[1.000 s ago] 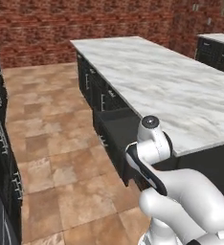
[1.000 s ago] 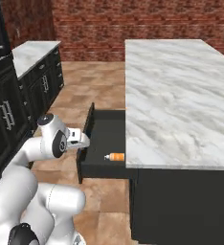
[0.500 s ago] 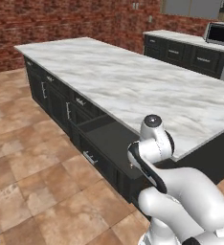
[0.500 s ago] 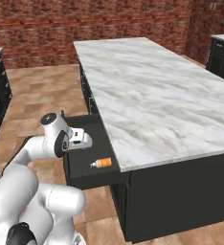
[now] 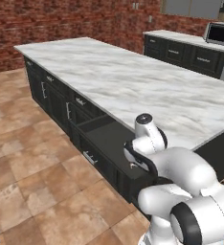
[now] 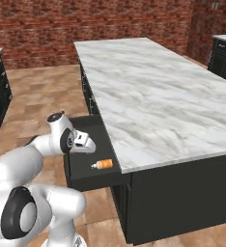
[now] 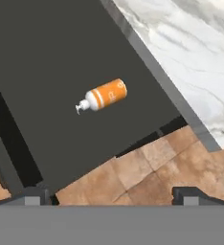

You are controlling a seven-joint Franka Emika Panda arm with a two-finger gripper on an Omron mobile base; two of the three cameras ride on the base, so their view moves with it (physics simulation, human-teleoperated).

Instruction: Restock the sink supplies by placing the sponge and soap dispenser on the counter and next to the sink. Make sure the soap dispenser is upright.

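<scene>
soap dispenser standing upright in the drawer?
No, the soap dispenser lies on its side on the open drawer's dark floor.

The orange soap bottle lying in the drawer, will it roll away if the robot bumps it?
Probably. The soap dispenser looks round and lies on its side on the smooth drawer floor, so a nudge could roll it. It seems small, likely light. Stood upright, its slim shape might tip easily.

Glossy veined marble island top (image 6: 148,91); matt dark drawer (image 7: 61,72)
</scene>
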